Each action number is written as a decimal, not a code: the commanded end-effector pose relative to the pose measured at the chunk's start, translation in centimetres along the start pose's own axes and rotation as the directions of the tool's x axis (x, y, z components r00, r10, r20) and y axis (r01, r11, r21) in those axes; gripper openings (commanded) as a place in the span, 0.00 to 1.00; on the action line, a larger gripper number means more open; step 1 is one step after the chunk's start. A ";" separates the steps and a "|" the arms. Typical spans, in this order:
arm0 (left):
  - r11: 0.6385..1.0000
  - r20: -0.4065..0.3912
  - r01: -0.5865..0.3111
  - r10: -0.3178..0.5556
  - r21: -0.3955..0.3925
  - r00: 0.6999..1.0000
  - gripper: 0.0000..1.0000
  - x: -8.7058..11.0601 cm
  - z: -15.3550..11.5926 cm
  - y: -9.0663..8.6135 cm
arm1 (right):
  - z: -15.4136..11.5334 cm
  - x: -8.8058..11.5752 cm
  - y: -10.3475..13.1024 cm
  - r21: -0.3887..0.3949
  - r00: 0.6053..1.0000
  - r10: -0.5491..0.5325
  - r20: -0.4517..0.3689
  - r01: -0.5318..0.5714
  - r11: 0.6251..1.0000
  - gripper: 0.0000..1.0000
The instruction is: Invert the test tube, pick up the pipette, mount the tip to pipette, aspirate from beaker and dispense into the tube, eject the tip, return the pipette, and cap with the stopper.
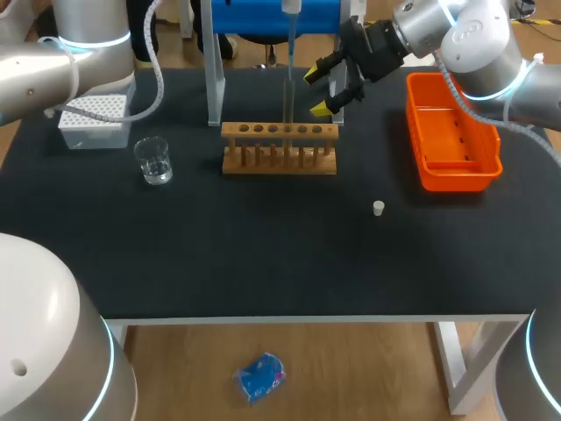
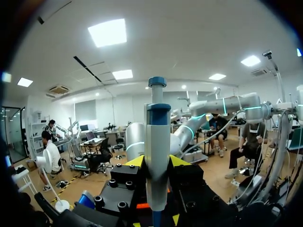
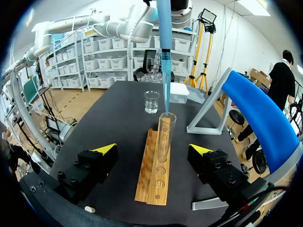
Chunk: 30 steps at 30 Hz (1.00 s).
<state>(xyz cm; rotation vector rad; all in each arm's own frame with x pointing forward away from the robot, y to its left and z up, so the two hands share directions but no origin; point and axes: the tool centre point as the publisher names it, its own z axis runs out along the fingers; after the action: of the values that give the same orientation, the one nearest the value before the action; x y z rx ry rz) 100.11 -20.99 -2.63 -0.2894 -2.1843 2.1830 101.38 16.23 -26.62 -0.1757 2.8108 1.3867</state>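
Over wooden rack (image 3: 150,182): left gripper (image 2: 157,162) clamped pipette (image 2: 157,127) upright, tip (image 3: 165,90) at test tube (image 3: 165,137) mouth, seemingly for dispensing; right gripper (image 3: 154,149) gaped wide, flanking rack, touching nothing.

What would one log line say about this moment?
step: dispense (likely) | left hand: shut on pipette, tip at test tube mouth | right hand: open by rack | stopper: on table
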 end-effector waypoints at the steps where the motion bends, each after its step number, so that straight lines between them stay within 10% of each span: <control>1: 1.000 -0.003 0.003 -0.003 -0.002 1.000 0.00 -0.4 -0.2 0.5 | -0.1 0.0 0.0 0.003 1.000 0.000 -0.001 0.000 1.000 1.00; 30: 0.995 -0.033 0.063 -0.061 0.078 0.998 0.00 -0.7 0.4 1.9 | -0.1 0.0 0.0 0.003 1.000 0.000 -0.001 0.000 1.000 1.00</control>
<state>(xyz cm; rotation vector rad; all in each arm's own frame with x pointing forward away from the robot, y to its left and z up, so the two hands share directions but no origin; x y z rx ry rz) 100.52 -21.46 -4.37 -0.2362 -2.0623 2.2116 101.38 16.23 -26.62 -0.1757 2.8108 1.3868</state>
